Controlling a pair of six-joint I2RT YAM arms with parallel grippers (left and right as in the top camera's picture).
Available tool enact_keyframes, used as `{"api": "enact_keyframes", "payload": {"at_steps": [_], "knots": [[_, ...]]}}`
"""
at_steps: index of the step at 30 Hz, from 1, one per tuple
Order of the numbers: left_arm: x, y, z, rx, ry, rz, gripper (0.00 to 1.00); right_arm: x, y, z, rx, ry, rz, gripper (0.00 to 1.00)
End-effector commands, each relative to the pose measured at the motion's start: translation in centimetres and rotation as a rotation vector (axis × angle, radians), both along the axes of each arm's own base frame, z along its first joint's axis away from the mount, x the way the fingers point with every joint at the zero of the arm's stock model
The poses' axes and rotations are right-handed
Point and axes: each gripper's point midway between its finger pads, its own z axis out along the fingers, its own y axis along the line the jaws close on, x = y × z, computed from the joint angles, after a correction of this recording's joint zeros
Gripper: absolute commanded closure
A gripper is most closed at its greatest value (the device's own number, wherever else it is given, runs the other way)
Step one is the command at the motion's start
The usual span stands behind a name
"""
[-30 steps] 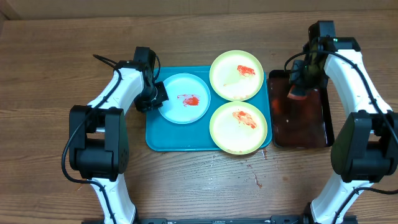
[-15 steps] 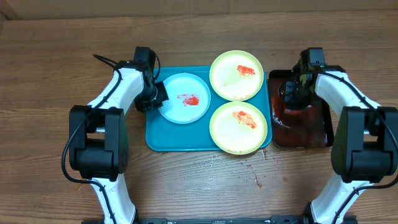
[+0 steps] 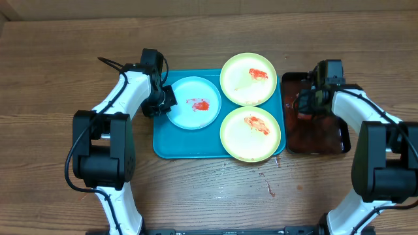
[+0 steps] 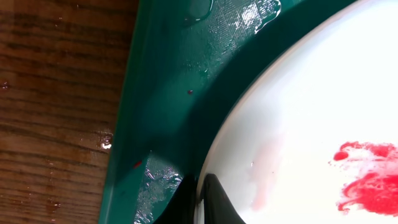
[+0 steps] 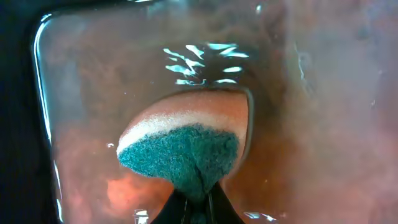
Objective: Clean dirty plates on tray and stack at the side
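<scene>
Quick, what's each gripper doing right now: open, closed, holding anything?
Left gripper: closed on the rim of the light-blue plate.
Right gripper: closed on a sponge, down in the dark reddish tray.

Bright, even light on the tabletop [image 3: 209, 196], soft shadows. Glare on the wet tray [image 4: 242, 18] and the reddish water [image 5: 199, 62]; close-ups slightly soft.

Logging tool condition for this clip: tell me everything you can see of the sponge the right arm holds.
The sponge is a layered pad: rough teal scouring face, a whitish band, then orange-pink foam. It is pinched into a fold by the right end effector, shut on its teal side. It hangs low in the dark tray of reddish water, ripples just beyond its foam edge; whether it touches the bottom cannot be told.
</scene>
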Motion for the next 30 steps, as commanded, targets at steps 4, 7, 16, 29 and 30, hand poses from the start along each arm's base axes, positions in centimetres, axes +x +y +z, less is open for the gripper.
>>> {"api": "enact_keyframes", "payload": {"at_steps": [4, 7, 16, 29, 30], "knots": [[0.1, 0.4, -1.4, 0.026, 0.017, -0.01, 0.95, -6.6, 0.9, -7.0, 0.047, 0.225, -0.033, 0.96], [0.2, 0.4, -1.4, 0.025, 0.013, -0.01, 0.96, -7.2, 0.9, -7.2, 0.06, 0.243, -0.091, 0.96], [0.2, 0.4, -1.4, 0.025, 0.01, -0.011, 0.96, -8.1, 0.8, -7.7, 0.065, 0.263, -0.145, 0.96], [0.2, 0.4, -1.4, 0.025, 0.011, -0.011, 0.96, -5.2, 0.7, -3.2, 0.064, 0.238, -0.138, 0.96], [0.3, 0.3, -1.4, 0.025, 0.01, -0.011, 0.96, -4.7, 0.7, -2.0, 0.064, 0.238, -0.138, 0.96]]}}
